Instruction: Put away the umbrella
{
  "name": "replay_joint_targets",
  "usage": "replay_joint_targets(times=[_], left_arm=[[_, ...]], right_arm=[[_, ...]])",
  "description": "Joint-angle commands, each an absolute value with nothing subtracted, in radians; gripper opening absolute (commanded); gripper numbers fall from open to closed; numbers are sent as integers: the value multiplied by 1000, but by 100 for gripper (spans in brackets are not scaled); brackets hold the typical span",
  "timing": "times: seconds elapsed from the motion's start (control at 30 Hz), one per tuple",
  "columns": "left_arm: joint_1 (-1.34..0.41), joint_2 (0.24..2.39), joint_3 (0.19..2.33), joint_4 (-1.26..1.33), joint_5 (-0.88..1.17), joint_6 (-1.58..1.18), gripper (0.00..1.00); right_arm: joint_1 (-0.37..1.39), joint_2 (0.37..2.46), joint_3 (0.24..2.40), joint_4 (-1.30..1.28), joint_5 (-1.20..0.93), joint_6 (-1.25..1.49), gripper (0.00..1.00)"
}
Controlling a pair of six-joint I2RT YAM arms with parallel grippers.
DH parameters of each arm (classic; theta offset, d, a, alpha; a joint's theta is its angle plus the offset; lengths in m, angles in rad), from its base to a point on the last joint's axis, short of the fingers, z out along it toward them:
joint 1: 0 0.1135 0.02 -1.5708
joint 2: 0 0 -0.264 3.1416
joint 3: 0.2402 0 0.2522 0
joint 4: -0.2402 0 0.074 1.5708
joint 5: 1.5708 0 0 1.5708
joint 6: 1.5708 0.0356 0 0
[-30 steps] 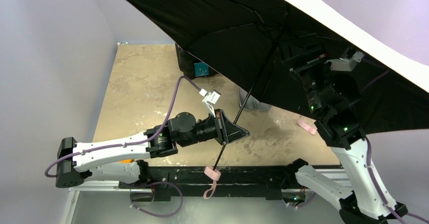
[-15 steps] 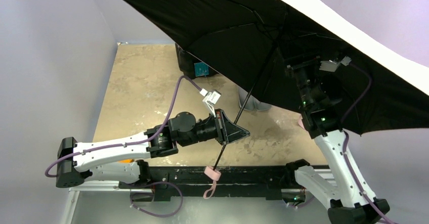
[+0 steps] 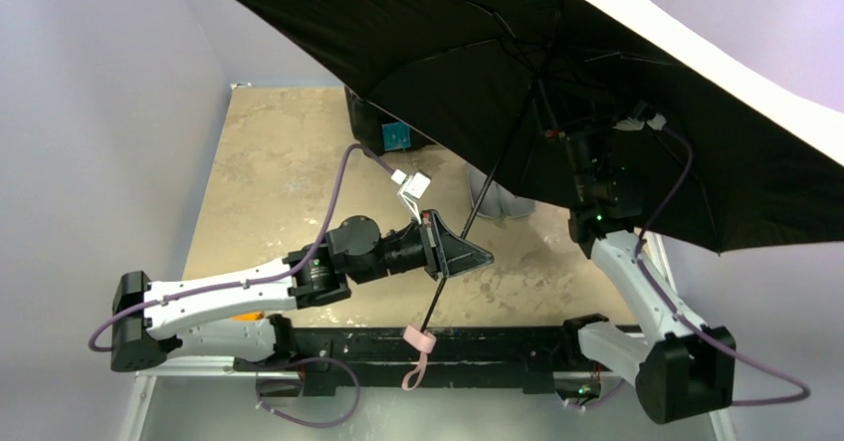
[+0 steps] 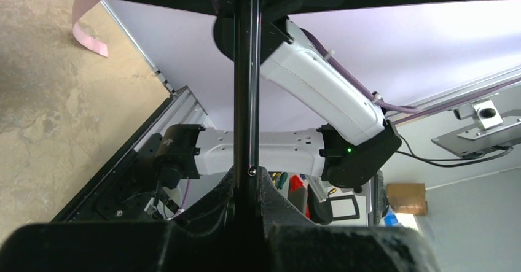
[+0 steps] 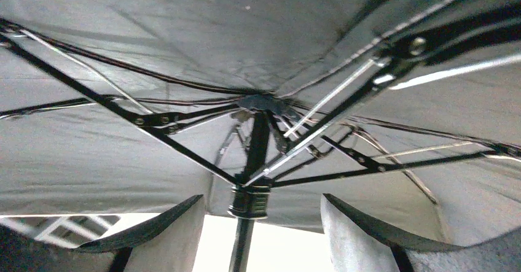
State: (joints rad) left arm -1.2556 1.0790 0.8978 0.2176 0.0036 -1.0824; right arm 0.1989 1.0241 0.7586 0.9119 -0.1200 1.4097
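Note:
The umbrella (image 3: 448, 53) is spread open over the table, black underside facing the top camera and a pale outer edge along its rim. Its thin black shaft (image 3: 498, 177) slants down to a pink handle and wrist strap (image 3: 418, 346) at the table's near edge. My left gripper (image 3: 438, 262) is shut on the lower shaft (image 4: 246, 100), which runs straight up between its fingers (image 4: 247, 186). My right gripper (image 3: 567, 142) is up under the canopy. In the right wrist view it stands open (image 5: 263, 198) on either side of the runner (image 5: 249, 201), with a gap on both sides.
A black box with a teal label (image 3: 383, 127) stands at the back of the tan table (image 3: 269, 182). A grey object (image 3: 498, 202) sits beneath the canopy. A pink strip (image 4: 86, 29) lies on the table. Pale walls close in on the left and behind.
My right arm has swung left and up under the canopy, closer to the shaft, and its jaws have narrowed a little. The canopy has shifted slightly. My left arm keeps its hold.

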Motion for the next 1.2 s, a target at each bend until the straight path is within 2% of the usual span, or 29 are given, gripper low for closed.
replay_joint_targets(times=[0.0, 0.3, 0.43, 0.77, 0.93, 0.97, 1.03, 1.17], left_arm=[[-1241, 1061, 949, 361, 36, -1149, 0], [-1239, 1096, 996, 343, 68, -1158, 0], [-1239, 1103, 1006, 338, 72, -1158, 0], [-1241, 1104, 997, 318, 68, -1162, 0], [-1247, 1096, 970, 303, 63, -1154, 0], [-1249, 1095, 962, 304, 60, -1152, 0], [-1252, 1093, 950, 299, 57, -1150, 0], [-1253, 1089, 940, 298, 54, -1138, 0]], right_arm=[[188, 1104, 760, 1295, -187, 1521, 68], [187, 1258, 854, 1500, -191, 1597, 61], [187, 1299, 875, 1552, -169, 1630, 54], [186, 1438, 997, 1630, -105, 1722, 53], [187, 1444, 1076, 1501, -42, 1745, 41], [187, 1442, 1088, 1481, -34, 1746, 34], [187, 1431, 1126, 1412, -42, 1751, 0], [187, 1368, 1200, 1225, -83, 1647, 0]])
